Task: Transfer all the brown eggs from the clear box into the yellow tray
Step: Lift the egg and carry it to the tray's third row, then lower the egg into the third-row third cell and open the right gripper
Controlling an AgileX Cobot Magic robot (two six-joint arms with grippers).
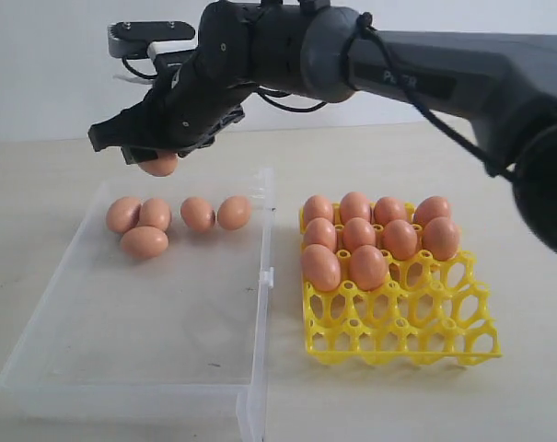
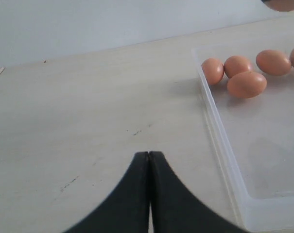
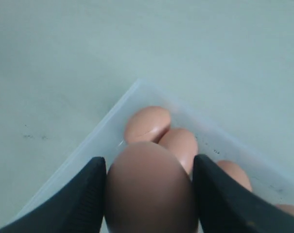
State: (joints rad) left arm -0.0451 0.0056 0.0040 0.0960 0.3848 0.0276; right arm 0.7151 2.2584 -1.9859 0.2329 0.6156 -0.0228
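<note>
Brown eggs (image 1: 358, 234): smooth, matte, orange-brown ovals, seen in three places. Ten stand in the yellow tray (image 1: 416, 324) with their long axes upright. They fill the two far rows and the two left cells of the third row in the exterior view. The tray is a bright plastic lattice of round cups with raised pegs.

Five eggs lie on their sides at the far end of the clear box (image 1: 121, 396). The box is a shallow rectangle of transparent plastic with low walls and a small clip on the side toward the tray. The nearest of the five lies with its long axis across the exterior view, against the pair behind it.

The held egg (image 1: 159, 167) hangs above the far left corner of the box, clamped between the black fingers (image 3: 88, 194) of the right pincer (image 3: 149, 167). Its long axis appears to run along the fingers, which hide only its sides. The left pincer (image 2: 147, 155), tips pressed together, is over the pale table (image 2: 78, 97) beside the box.
</note>
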